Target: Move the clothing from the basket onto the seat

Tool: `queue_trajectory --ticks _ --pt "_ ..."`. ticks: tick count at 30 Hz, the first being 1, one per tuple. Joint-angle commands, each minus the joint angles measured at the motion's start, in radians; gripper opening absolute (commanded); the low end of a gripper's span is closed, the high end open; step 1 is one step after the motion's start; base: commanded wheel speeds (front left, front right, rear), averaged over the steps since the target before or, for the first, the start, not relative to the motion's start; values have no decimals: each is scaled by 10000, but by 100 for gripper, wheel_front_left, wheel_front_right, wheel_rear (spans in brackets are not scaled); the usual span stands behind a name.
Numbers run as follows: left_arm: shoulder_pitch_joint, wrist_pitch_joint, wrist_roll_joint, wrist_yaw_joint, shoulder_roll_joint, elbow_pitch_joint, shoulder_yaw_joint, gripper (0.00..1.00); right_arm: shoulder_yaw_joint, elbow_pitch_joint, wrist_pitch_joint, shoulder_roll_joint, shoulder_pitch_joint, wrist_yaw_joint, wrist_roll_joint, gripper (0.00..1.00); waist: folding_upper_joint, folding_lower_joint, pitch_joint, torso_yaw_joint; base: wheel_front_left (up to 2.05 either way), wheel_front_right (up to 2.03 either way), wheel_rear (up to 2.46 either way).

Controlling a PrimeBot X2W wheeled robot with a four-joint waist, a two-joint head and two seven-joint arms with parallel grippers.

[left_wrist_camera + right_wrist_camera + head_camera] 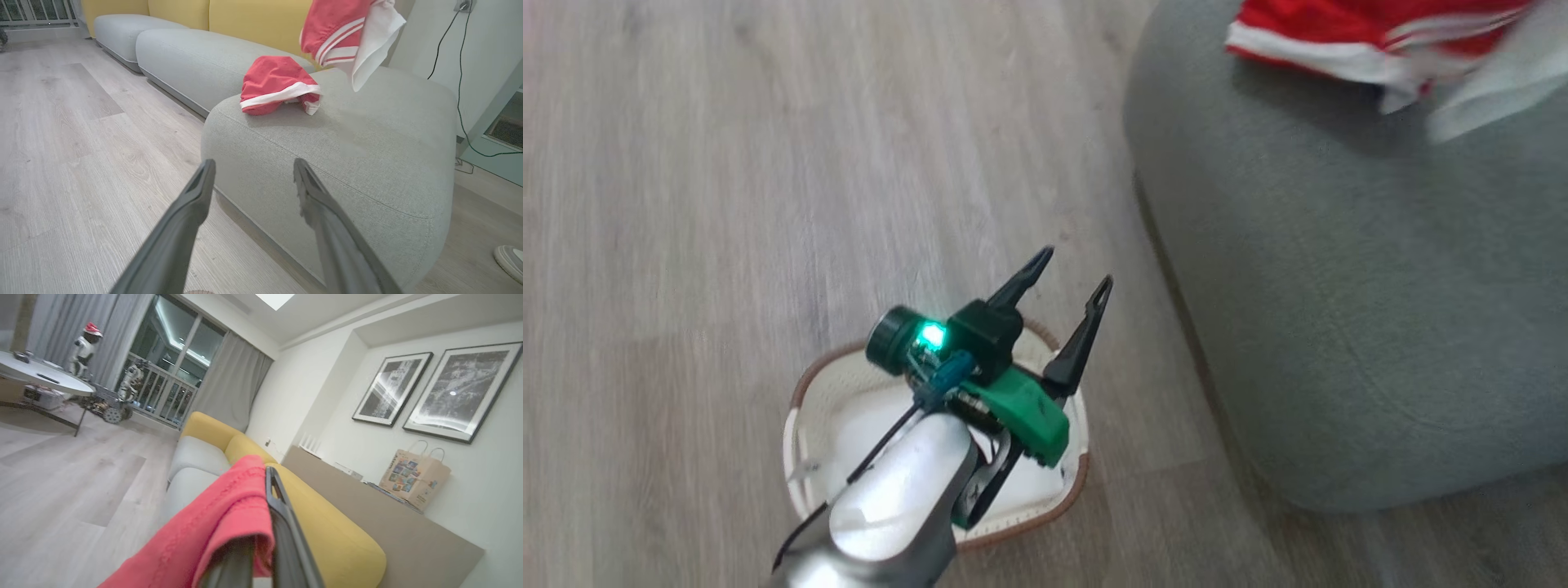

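The left gripper [1075, 267] hovers over the small oval cream plastic basket with a brown rim [798, 457], its two dark fingers spread apart and holding nothing. The basket stands on the pale wood-plank floor [727, 163], near the left side of the large grey-green upholstered seat [1339, 327]. One bright red fabric garment with a white band [273, 83] lies on the seat's far part. The right gripper [259, 486] is clamped on a second red garment with white stripes [343, 32], which hangs above the seat.
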Motion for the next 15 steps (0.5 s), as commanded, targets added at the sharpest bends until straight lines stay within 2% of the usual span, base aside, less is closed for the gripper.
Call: queue_trajectory --ticks 1,7,15 --pt "-557 -124 134 -22 89 -502 306 100 -420 190 -126 -185 -508 -4 -402 0 0 0 742 674 0 0 0" --pt "-993 -59 351 -14 160 -930 197 100 -1693 1495 -498 -384 -912 -4 -1276 0 0 0 1722 1397 0 0 0" --pt "-1385 52 599 139 412 -1252 206 100 -3173 2940 -1167 279 86 -4 -1570 0 0 0 2659 1718 0 0 0"
